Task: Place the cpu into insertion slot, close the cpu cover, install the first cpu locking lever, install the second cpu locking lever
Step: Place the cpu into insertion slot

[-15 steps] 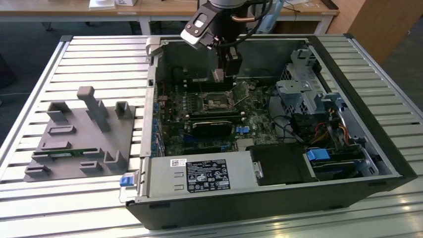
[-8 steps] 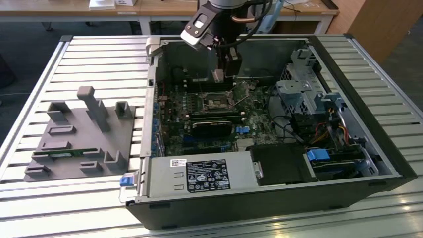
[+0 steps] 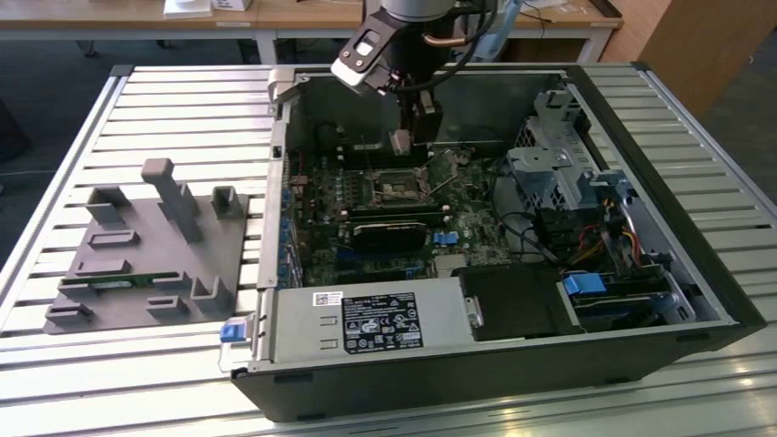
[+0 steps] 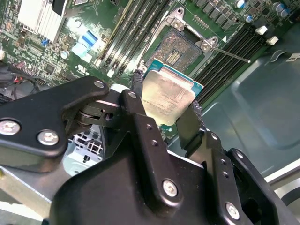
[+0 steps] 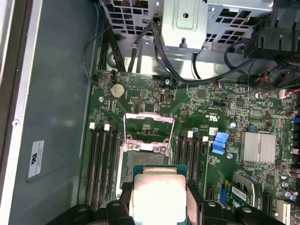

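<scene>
My gripper (image 3: 405, 138) hangs inside the open grey computer case (image 3: 291, 100), shut on the cpu (image 3: 398, 141). In both wrist views the black fingers (image 4: 137, 101) clamp two opposite edges of the cpu (image 4: 166, 96), a flat square chip with a silvery top and a green rim (image 5: 157, 194). It is held in the air, short of the insertion slot (image 5: 143, 158), whose dark centre (image 4: 176, 54) lies uncovered on the green board. The cpu cover (image 5: 149, 114) stands swung up on the slot's right side in the exterior view. A thin metal lever (image 4: 229, 55) sticks out beside the slot (image 3: 395, 188).
Long black memory strips (image 5: 101, 164) flank the slot on both sides. A metal drive cage (image 3: 552, 173) with cables fills the case at the exterior view's right, and a power supply (image 3: 364, 323) sits at its near end. A grey fixture block (image 3: 146, 246) lies on the slatted table (image 3: 182, 100).
</scene>
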Available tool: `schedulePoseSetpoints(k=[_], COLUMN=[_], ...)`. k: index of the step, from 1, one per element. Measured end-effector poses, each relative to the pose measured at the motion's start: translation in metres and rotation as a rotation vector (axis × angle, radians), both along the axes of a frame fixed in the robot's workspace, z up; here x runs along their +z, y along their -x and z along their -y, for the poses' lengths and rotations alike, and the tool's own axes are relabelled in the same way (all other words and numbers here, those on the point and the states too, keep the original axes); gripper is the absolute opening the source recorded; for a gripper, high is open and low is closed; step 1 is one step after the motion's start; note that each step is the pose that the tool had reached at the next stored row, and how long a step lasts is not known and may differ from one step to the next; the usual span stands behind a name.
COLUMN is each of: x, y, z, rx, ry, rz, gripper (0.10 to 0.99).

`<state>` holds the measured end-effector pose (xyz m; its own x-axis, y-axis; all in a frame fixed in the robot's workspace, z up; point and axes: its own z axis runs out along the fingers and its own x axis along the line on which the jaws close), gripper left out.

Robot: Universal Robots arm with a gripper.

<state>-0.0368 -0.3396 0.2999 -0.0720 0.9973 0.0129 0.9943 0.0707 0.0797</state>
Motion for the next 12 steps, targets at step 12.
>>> schedulePoseSetpoints(k=[12], x=[-0.0054], y=[0.0], z=[0.0], rx=[-0.008], ry=[0.0], rz=[-0.0002], gripper=[0.533])
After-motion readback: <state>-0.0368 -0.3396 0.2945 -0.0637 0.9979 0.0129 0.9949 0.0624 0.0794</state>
